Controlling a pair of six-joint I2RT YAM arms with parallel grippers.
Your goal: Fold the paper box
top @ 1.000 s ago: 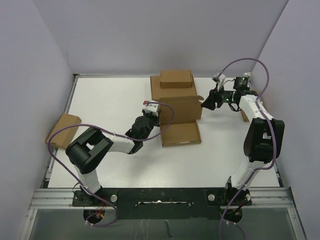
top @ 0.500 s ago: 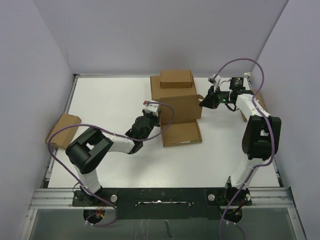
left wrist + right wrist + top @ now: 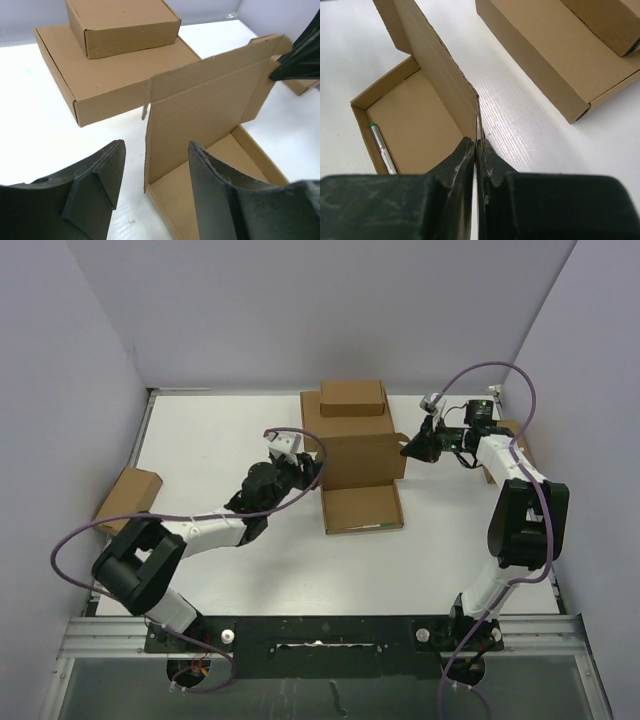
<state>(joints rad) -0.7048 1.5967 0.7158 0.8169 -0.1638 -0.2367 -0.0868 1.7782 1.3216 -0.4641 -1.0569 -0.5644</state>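
The paper box [image 3: 362, 508] lies open mid-table, its lid [image 3: 362, 455] standing upright at the back of the tray. In the right wrist view my right gripper [image 3: 476, 142] is shut on the edge of the lid's right side flap [image 3: 445, 85]; from above the right gripper [image 3: 406, 450] is at the lid's right end. My left gripper [image 3: 306, 470] is open just left of the lid. In its wrist view the left gripper [image 3: 156, 147] has nothing between its fingers [image 3: 97, 182], and the lid's left edge [image 3: 148, 145] stands a little beyond them. A pen [image 3: 381, 145] lies inside the tray.
A wide flat cardboard box [image 3: 340, 420] with a smaller box [image 3: 352, 397] stacked on it sits right behind the lid. Another small box [image 3: 128, 498] hangs over the table's left edge. One more brown box [image 3: 492, 472] lies behind the right arm.
My right gripper moved in and shut on the lid's right flap. My left gripper opened, let go of the lid's left edge and drew back to the left.
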